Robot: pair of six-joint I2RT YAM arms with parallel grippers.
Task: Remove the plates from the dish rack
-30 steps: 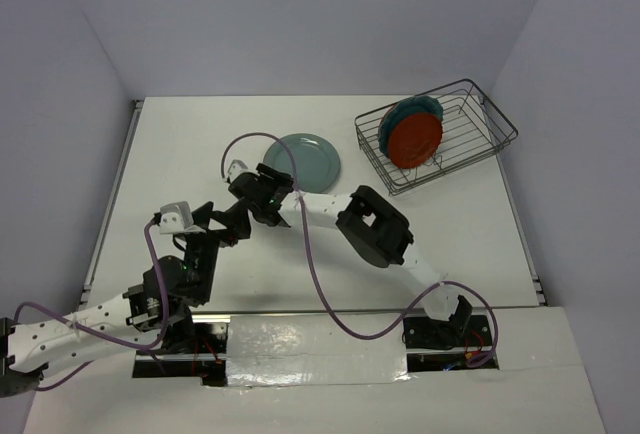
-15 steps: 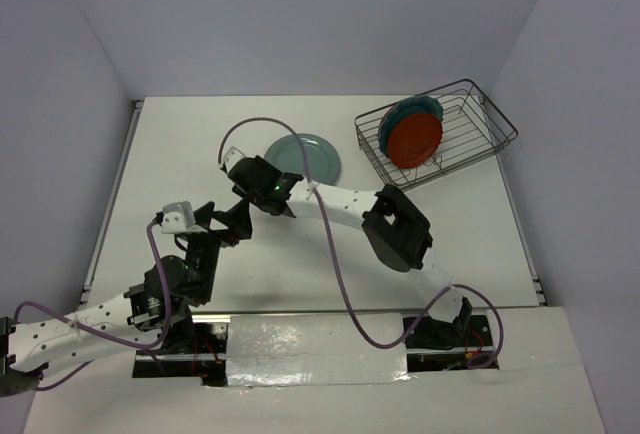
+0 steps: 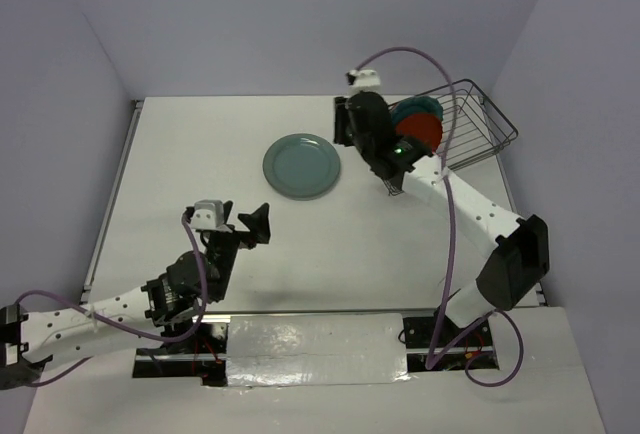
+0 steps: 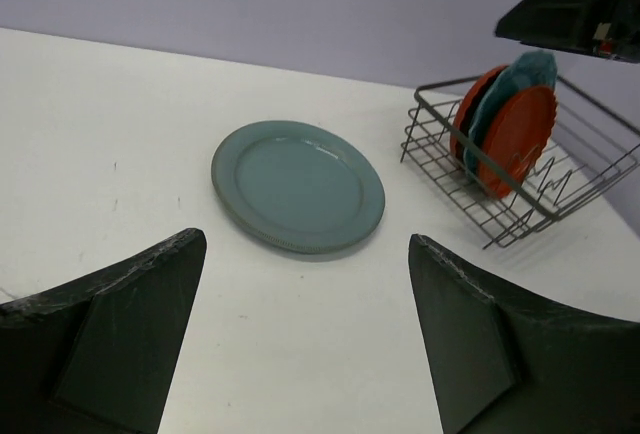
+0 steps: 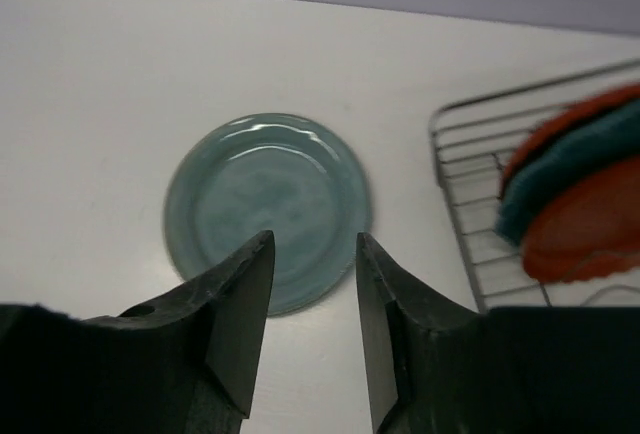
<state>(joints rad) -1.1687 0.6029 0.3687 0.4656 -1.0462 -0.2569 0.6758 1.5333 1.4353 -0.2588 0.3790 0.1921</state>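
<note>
A pale grey-green plate (image 3: 302, 166) lies flat on the table, also in the left wrist view (image 4: 298, 186) and the right wrist view (image 5: 265, 199). The dish rack (image 3: 478, 122) stands at the back right, holding upright red-orange plates (image 3: 420, 136) and a teal plate (image 3: 415, 108) between them (image 4: 500, 104). My right gripper (image 3: 345, 126) is open and empty, raised between the flat plate and the rack's left end (image 5: 314, 244). My left gripper (image 3: 252, 226) is open and empty, raised over the table in front of the flat plate (image 4: 305, 244).
The right arm crosses over the rack's near left corner and hides part of it. The rack (image 4: 520, 184) sits close to the table's right edge. A purple cable (image 3: 450, 214) hangs along the right arm. Walls enclose the table on three sides.
My right arm has swung up and to the right, from beside the left gripper and the flat plate's left rim to the rack's left end. My left gripper shifted slightly right. The flat plate stayed.
</note>
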